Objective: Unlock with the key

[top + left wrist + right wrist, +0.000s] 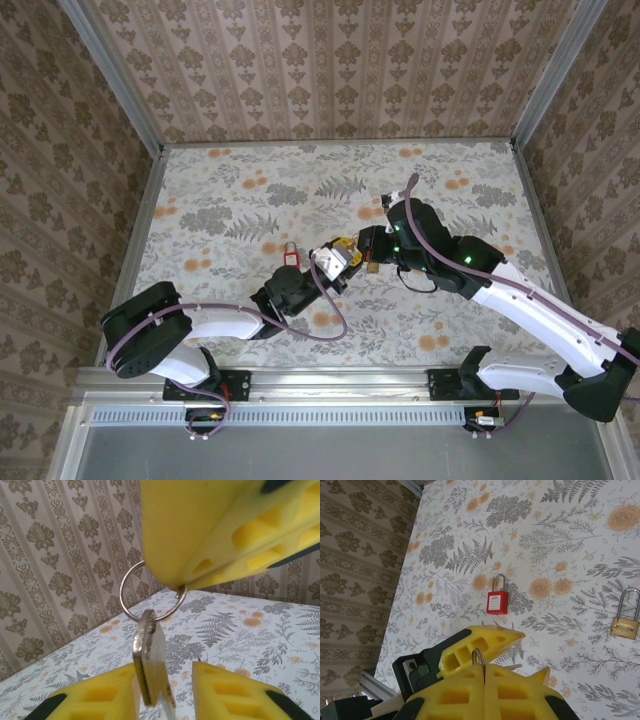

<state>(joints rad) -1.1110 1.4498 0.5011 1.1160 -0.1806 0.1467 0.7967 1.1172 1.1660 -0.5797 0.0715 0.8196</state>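
**Left wrist view.** Your left pincer (164,675) sits at bottom centre, its yellow fingers (100,697) only narrowly apart. The key (150,655) hangs inside that gap. Background shows between the key and the finger on the frame's right, so nothing is gripped yet. The key's long axis runs vertically, seen nearly edge-on, and its head hangs from a ring (122,592) at mid-frame. At the top of the frame your right pincer (180,582) is clamped shut on that ring, holding it above the table (260,625). The left pincer is the nearer one for the take, which likely calls for a squeeze across the key's flat faces.

**Right wrist view.** A red padlock (497,599) lies at centre and a brass padlock (625,625) near the right edge. Both lie flat on the table.
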